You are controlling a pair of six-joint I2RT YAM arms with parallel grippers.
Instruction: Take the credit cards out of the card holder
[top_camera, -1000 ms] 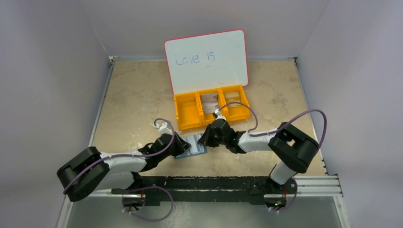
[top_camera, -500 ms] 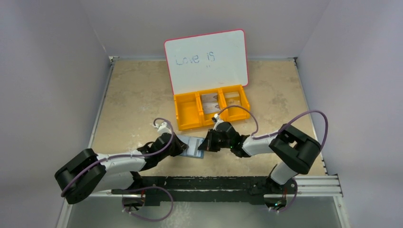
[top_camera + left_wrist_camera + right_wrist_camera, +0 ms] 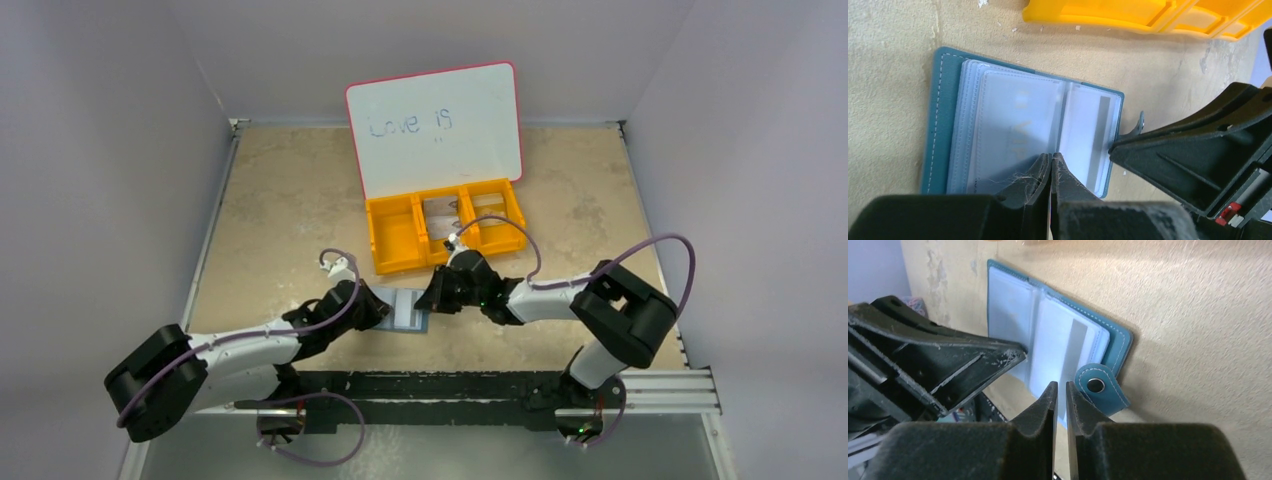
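Pressed together with no gap to be seen, the fingers of the left gripper are set on the near edge of the card holder, over the clear sleeves close to its central fold. Whether a sleeve edge is caught between them cannot be told. The card holder is laid open and flat on the table, between the two grippers and near the front of the orange bin. Its teal cover is seen as a stitched border around a stack of cloudy plastic sleeves. The credit cards are kept inside those sleeves. A pale card with faint lettering is made out on the left page, and a white card with a grey stripe on the right page (nothing more of either can be read). At the holder's right edge the closure tab with its silver stud is turned outward beyond the cover. The right gripper is positioned on the right side, its fingers parted by only a narrow slit. Its tips are placed at the right page's near edge, just beside the tab, and nothing is seen between them. Behind the holder, the bin's three compartments are lined up before a pink-rimmed whiteboard, on which "Love is" is written in blue.
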